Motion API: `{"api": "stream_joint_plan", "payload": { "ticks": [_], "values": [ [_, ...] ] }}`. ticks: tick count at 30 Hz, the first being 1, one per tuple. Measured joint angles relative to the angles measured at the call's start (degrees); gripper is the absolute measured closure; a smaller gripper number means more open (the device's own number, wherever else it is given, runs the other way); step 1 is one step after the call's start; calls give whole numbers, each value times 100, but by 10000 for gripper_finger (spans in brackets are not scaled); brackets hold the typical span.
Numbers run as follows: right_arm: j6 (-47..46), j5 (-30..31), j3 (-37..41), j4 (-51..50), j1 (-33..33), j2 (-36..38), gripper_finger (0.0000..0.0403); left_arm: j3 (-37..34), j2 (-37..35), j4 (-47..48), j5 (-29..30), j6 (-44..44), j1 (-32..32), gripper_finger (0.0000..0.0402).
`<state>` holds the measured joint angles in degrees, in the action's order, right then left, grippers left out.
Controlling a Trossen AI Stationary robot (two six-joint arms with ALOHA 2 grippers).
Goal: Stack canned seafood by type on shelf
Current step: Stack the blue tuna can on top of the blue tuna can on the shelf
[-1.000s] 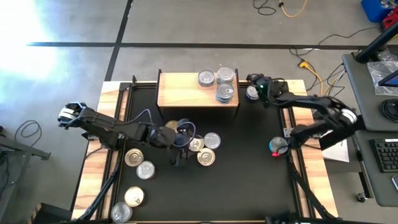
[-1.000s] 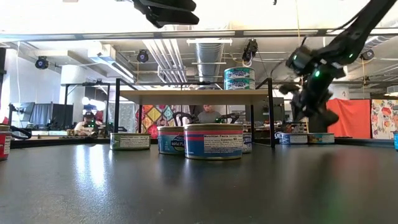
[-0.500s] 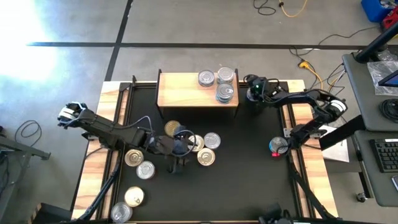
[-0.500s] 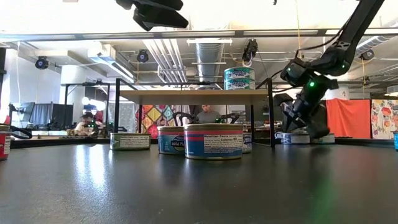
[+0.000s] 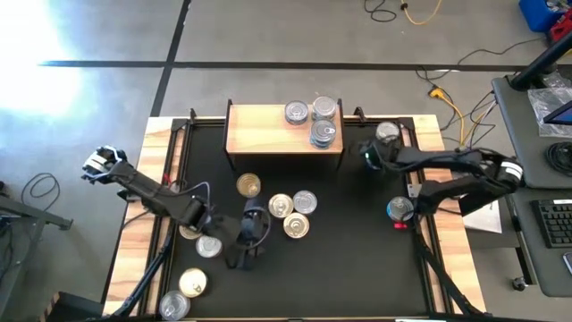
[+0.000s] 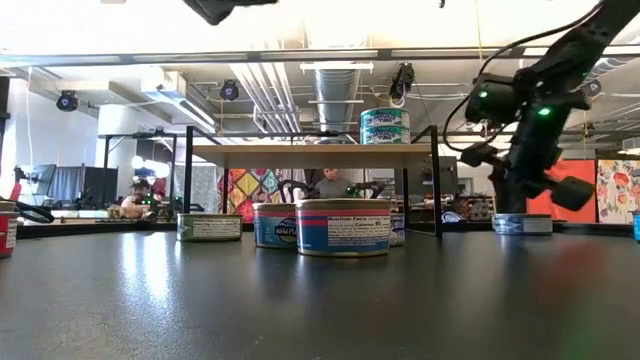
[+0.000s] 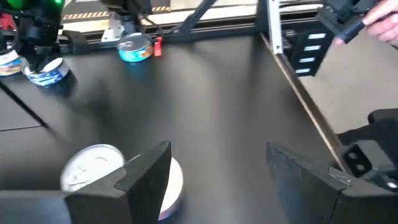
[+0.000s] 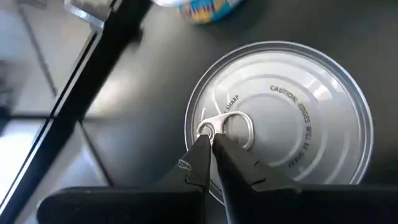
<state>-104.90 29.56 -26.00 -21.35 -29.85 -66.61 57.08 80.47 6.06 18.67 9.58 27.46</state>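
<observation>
The shelf (image 5: 268, 134) stands at the table's far edge and bears short stacks of silver-lidded cans (image 5: 323, 134). Gold- and silver-lidded cans (image 5: 296, 225) lie scattered on the black table. My left gripper (image 5: 253, 240) hangs open above the table beside this cluster, nothing between its fingers (image 7: 217, 180); a silver-lidded can (image 7: 93, 174) lies just outside one finger. My right gripper (image 8: 211, 140) is shut, to the right of the shelf. Its fingertips are over the lid of a lone silver can (image 5: 387, 132). My right gripper's shut fingertips (image 8: 202, 146) lie at the pull ring (image 8: 233, 127) on the lone silver can's lid, slanting down from above. Whether they touch the ring I cannot tell. The can stands flat on the table (image 6: 522, 224).
Two more cans sit by the table's right rim. Further cans (image 5: 194, 283) lie at the near left. The shelf's dark legs (image 6: 436, 180) stand close to the right gripper. Bare black tabletop (image 5: 357, 268) lies at the near right.
My left gripper has swung from the can cluster toward the table's near edge, still open. My right gripper, still shut, has shifted slightly beside the shelf. The lone silver can has slid toward the table's near edge.
</observation>
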Motion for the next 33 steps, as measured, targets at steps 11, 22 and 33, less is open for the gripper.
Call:
{"api": "stream_joint_plan", "payload": {
  "ticks": [11,22,33],
  "values": [
    [-1755,1063,166,-269,2959,-462,380,0,2,193,713,611,968,154],
    [-1976,1206,-1600,-264,5369,-2509,380,0,2,205,936,796,1226,154],
    [-2819,823,-3610,-2176,7372,-3461,380,-97,273,-5,1147,780,1265,154]
  ]
}}
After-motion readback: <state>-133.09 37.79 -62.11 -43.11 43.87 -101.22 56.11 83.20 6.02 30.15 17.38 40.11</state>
